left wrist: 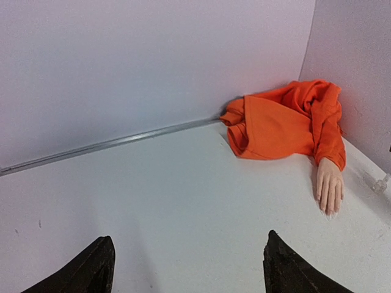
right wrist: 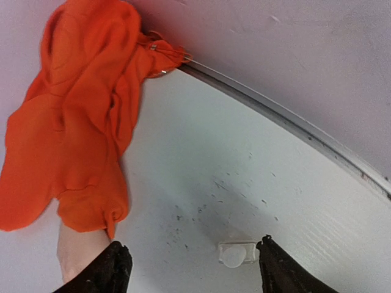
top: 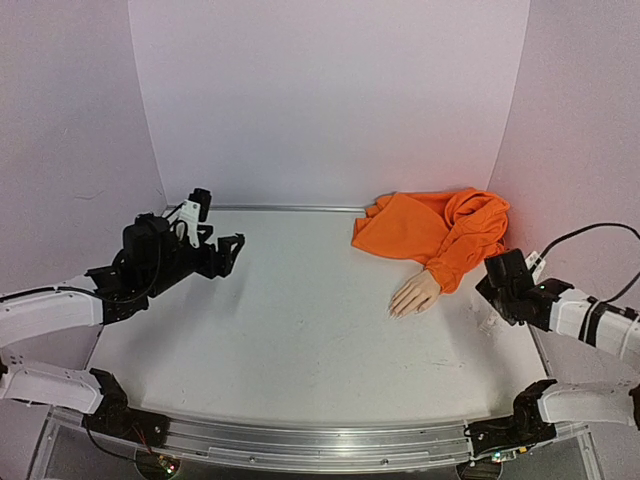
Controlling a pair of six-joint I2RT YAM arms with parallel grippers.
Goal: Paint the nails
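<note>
Pale, skin-coloured, the mannequin hand (top: 416,293) lies palm down on the table (top: 300,340) near its right edge. Its fingertips point toward the near edge, and the nails (left wrist: 329,210) at their tips are too small to make out clearly. The orange sleeve (top: 440,228) covers its wrist and bunches into the far right corner. A small clear bottle (right wrist: 235,254) stands just beside the hand, nearer the right edge; it is too blurred to tell whether it bears writing. The right fingers (right wrist: 113,268) are spread wide and grip nothing, with the bottle between them and seemingly apart from both. The left fingers (left wrist: 91,271) are also spread wide and bare, above the table's far left part, well apart from the hand.
</note>
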